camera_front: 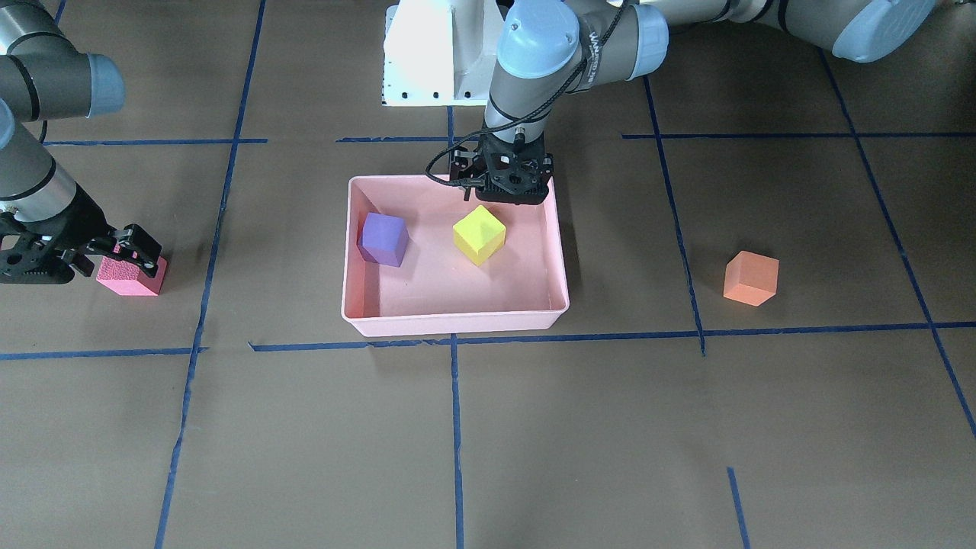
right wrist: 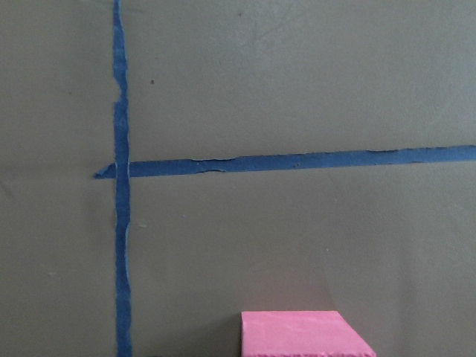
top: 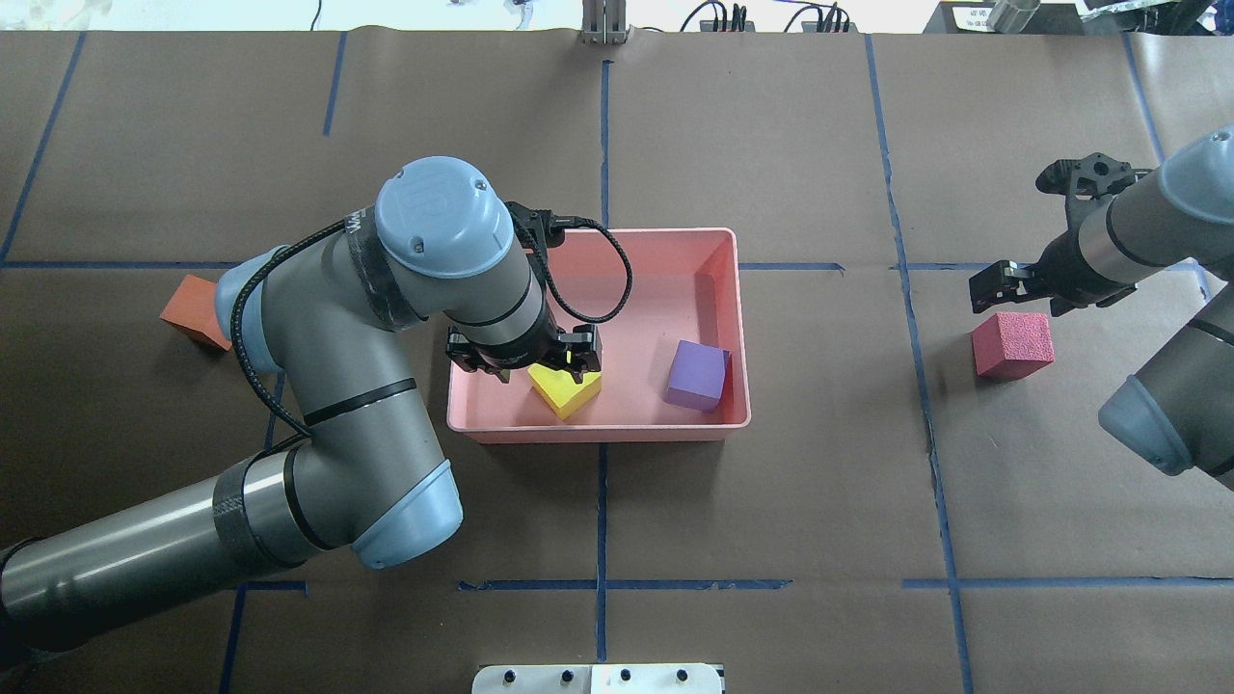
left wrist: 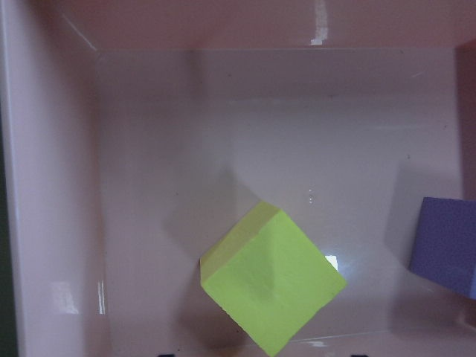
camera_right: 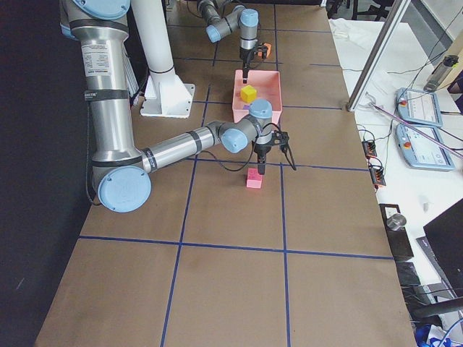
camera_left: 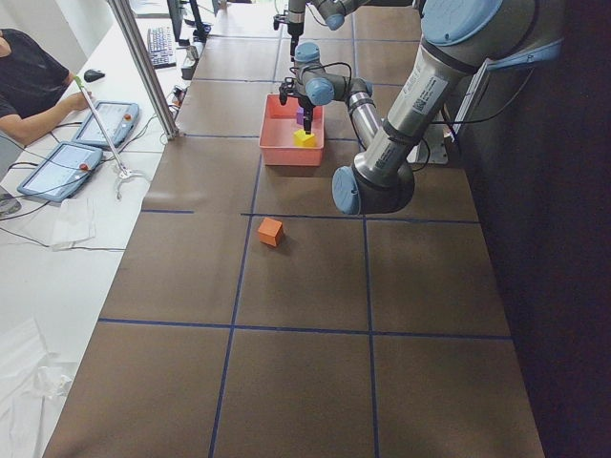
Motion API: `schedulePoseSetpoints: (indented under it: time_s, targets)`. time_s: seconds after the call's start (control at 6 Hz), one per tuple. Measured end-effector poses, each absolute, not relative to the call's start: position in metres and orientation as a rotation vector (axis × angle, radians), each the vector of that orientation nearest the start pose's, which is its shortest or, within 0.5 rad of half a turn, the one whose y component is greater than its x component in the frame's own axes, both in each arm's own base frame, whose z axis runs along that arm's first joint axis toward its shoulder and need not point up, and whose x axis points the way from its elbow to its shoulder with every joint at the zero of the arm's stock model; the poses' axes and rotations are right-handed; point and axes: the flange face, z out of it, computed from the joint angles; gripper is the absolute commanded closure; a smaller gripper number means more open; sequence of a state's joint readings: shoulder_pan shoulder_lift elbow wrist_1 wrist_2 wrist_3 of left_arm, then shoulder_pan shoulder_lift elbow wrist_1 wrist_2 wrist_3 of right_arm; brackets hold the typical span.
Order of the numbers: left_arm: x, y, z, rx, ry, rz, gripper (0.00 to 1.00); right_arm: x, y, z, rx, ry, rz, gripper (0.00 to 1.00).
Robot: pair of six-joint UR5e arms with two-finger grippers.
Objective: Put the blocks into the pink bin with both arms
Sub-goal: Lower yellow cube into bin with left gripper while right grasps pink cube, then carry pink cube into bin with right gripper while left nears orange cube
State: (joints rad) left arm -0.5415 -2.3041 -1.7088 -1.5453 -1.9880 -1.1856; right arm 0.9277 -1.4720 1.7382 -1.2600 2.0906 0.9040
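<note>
The pink bin [camera_front: 457, 324] [top: 598, 432] stands mid-table. In it lie the purple cube [camera_front: 383, 239] [top: 696, 375] and the yellow-green cube [camera_front: 479, 234] [left wrist: 271, 286], which rests tilted on the floor. My left gripper [top: 525, 364] hangs open just above the yellow-green cube, not touching it. The red-pink cube [camera_front: 130, 276] [top: 1012, 344] sits on the table on my right. My right gripper [camera_front: 133, 252] is open, low over its far edge. The orange cube [camera_front: 751, 278] [top: 193, 308] lies alone on the table on my left, partly behind my left arm in the overhead view.
The white pedestal base [camera_front: 435, 53] stands behind the bin. Blue tape lines [right wrist: 119, 186] cross the brown table. A side desk with tablets [camera_left: 105, 124] and a metal pole [camera_left: 143, 67] runs along the operators' side, where a person sits.
</note>
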Motion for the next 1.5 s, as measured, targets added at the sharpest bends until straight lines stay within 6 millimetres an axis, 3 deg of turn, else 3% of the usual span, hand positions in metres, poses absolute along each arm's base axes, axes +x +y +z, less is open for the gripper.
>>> schedulePoseSetpoints:
  time_s: [0.67, 1.0, 1.17, 1.33, 1.5]
  targets:
    - [0.52, -0.421, 0.154, 0.024, 0.94, 0.019, 0.17, -0.262, -0.486, 0.527, 0.01, -0.735, 0.102, 0.0]
    - [0.489, -0.408, 0.143, 0.053, 0.99, 0.025, 0.17, -0.28, -0.479, 0.537, -0.011, -0.719, 0.073, 0.0]
    - [0.46, -0.4, 0.139, 0.078, 1.024, 0.024, 0.17, -0.291, -0.474, 0.538, -0.019, -0.717, 0.055, 0.43]
    - [0.438, -0.397, 0.135, 0.1, 1.048, 0.017, 0.17, -0.298, -0.471, 0.539, -0.026, -0.714, 0.045, 0.99]
    - [0.421, -0.397, 0.136, 0.115, 1.058, 0.006, 0.19, -0.302, -0.471, 0.535, -0.023, -0.721, 0.035, 1.0]
